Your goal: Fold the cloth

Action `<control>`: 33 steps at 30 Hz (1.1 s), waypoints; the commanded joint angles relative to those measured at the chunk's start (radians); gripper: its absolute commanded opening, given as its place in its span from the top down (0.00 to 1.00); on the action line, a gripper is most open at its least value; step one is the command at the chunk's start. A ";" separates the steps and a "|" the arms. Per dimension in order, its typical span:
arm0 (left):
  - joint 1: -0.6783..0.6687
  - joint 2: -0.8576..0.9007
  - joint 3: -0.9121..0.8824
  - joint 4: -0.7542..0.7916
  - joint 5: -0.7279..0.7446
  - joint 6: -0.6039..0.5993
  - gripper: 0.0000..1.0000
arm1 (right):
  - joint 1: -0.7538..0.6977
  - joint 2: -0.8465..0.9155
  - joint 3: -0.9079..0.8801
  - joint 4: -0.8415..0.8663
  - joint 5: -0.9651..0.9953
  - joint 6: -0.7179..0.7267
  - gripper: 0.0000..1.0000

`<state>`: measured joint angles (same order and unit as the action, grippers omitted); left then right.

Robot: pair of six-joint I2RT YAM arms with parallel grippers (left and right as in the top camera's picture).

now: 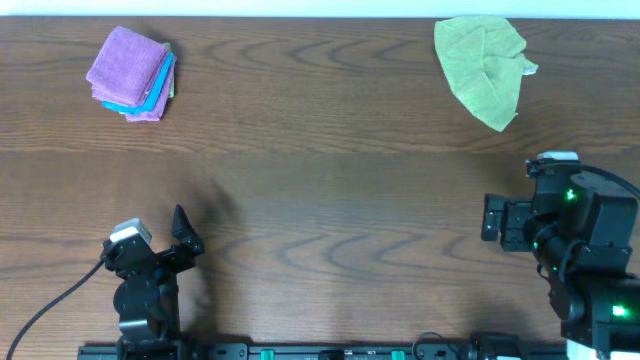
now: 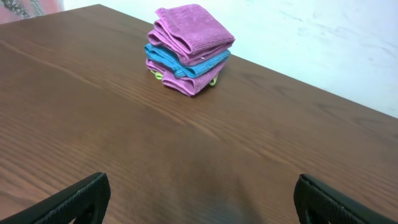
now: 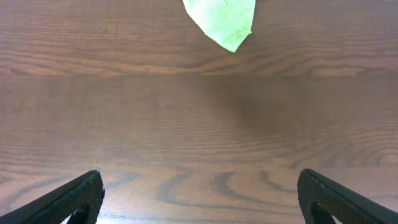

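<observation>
Nearest us, at the front edge of the counter (image 1: 330,210), our left hand (image 2: 199,202) is released, its fingers spread wide over bare wood and holding nothing. Our right hand (image 3: 199,196) is likewise released and holds nothing. Well beyond the right hand, near the far right edge, the green cloth (image 1: 485,68) lies crumpled and loosely bunched, one corner pointing back toward us. At the far left, well apart from it, we see a stack of folded cloths (image 1: 133,73), purple over blue over purple.
</observation>
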<state>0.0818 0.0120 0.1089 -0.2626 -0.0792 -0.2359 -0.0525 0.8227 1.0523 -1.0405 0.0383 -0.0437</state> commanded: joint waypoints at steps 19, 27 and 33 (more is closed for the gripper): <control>-0.004 -0.008 -0.027 -0.002 -0.018 -0.004 0.05 | 0.124 -0.384 -0.311 0.386 -0.118 -0.032 0.01; -0.004 -0.008 -0.027 -0.002 -0.018 -0.004 0.05 | 0.110 -0.637 -0.573 0.458 -0.118 -0.032 0.01; -0.004 -0.008 -0.027 -0.002 -0.018 -0.004 0.05 | 0.110 -0.737 -0.751 0.544 -0.118 -0.032 0.01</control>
<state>0.0822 0.0105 0.1074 -0.2581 -0.0830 -0.2359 0.0620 0.1116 0.3450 -0.5083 -0.0727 -0.0631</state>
